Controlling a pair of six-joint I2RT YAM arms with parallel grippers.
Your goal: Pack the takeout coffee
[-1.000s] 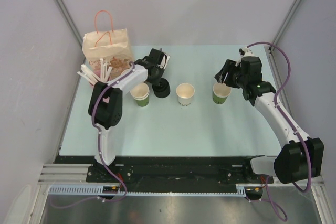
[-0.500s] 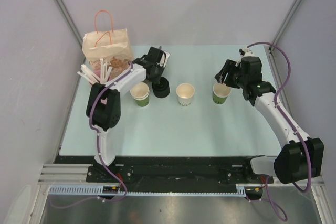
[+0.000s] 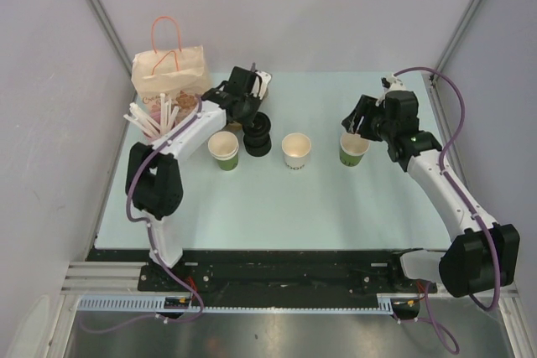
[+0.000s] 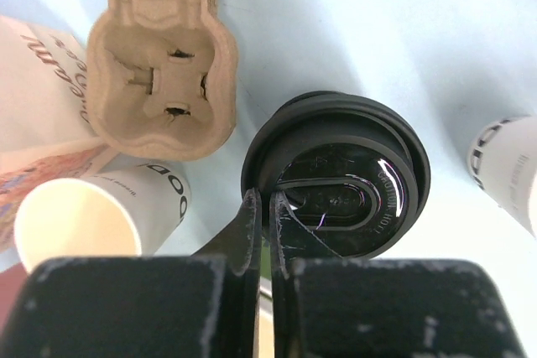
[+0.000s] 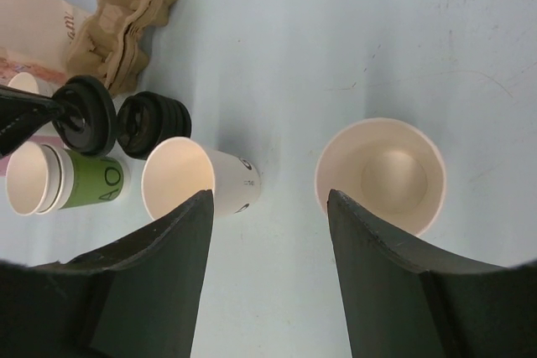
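Standing open — middle white cup (image 3: 296, 150), right green cup (image 3: 354, 148) — both seemingly empty.

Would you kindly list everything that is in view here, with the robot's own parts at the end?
paper bag: one, tan with pink handles, far left corner of the table
straws: a bunch, white, in front of the bag
cup carrier: brown cardboard, beside the bag; looks stacked, count unclear
green-sided cups: two, open, at the ends of the row
white-sided cups: two, open, one in the middle of the row, one by the paper bag
black lids: a stack, behind the row, left of the middle white-sided cup
black lid: one, held at its rim
left tool: shut on the black lid
right tool: open, above the right green-sided cup
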